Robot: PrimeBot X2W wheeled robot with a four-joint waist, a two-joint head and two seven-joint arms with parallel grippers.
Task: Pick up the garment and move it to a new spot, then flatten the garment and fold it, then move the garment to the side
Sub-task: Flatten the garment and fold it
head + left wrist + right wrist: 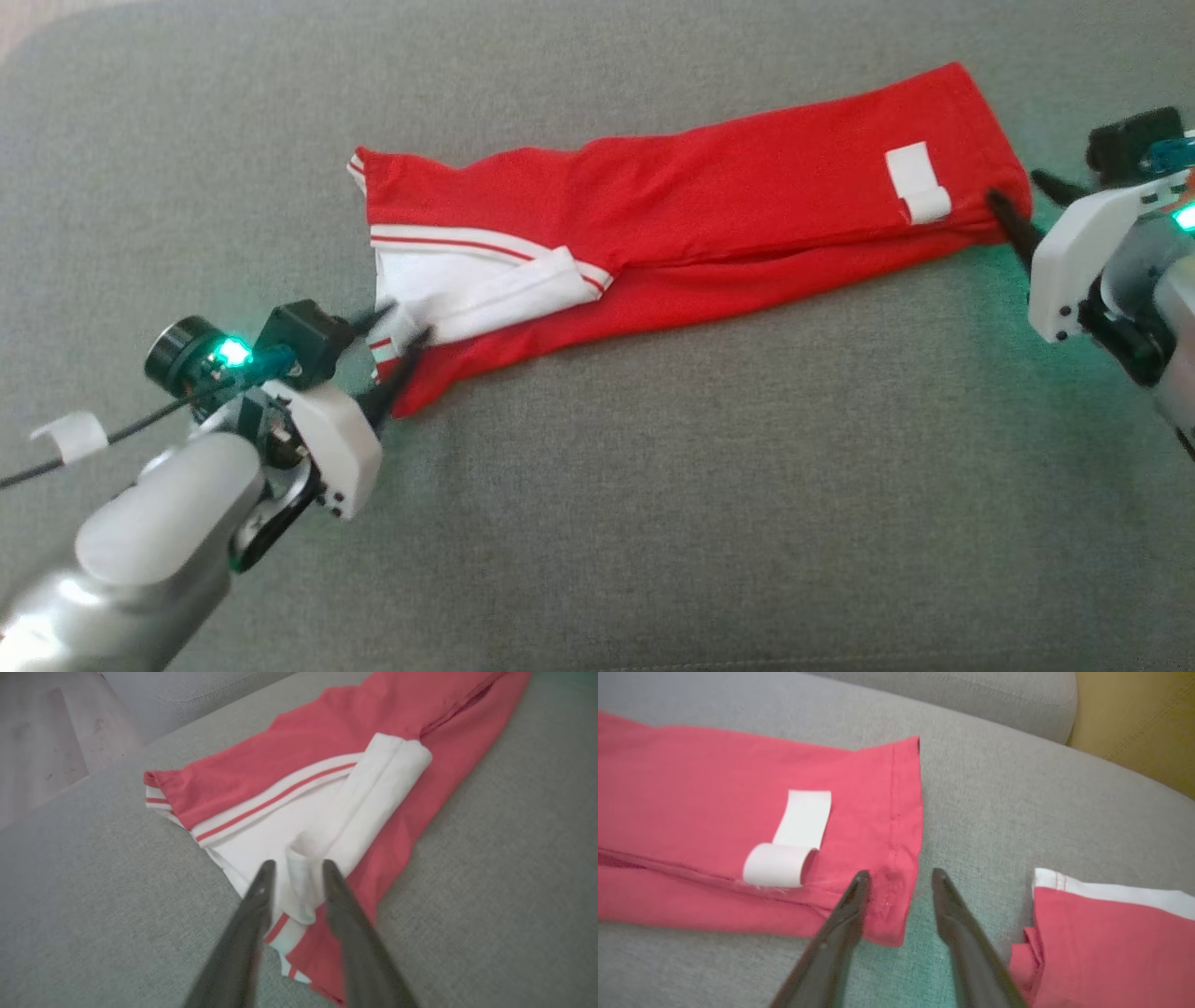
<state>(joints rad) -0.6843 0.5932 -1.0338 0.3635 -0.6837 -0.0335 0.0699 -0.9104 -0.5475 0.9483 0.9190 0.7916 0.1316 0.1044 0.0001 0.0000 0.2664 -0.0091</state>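
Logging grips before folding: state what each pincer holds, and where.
Nothing held: left pincer stands open astride a white fold of the garment; right pincer open at its hem.

Garment on cushion; left pincer, right pincer flanking

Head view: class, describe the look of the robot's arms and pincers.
The left pincer and right pincer each have two long dark tapering fingers on a white rounded wrist shell, with a black camera block lit green. The left forearm is smooth silver-grey; a thin black cable with a curled white tape tab runs from it.
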